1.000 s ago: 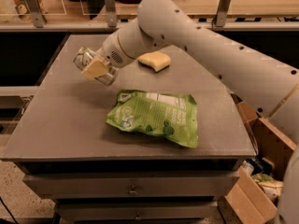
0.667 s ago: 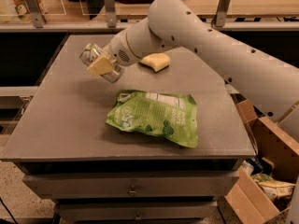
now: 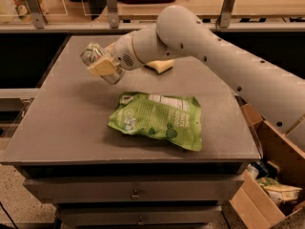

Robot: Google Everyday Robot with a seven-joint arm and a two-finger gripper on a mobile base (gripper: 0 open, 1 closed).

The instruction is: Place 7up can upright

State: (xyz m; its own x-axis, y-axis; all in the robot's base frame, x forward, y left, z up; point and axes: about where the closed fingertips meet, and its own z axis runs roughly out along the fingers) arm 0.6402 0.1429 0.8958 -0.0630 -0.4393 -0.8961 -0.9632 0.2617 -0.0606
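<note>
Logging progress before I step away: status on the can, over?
Gripper shut on 7up can, over the table. Can tilted, not upright. Green bag lies apart, nearer the front edge.

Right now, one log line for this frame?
gripper: above table, beyond bag | grip: shut on can | can: tilted | bag: flat, mid-table | upright: not yet
</note>
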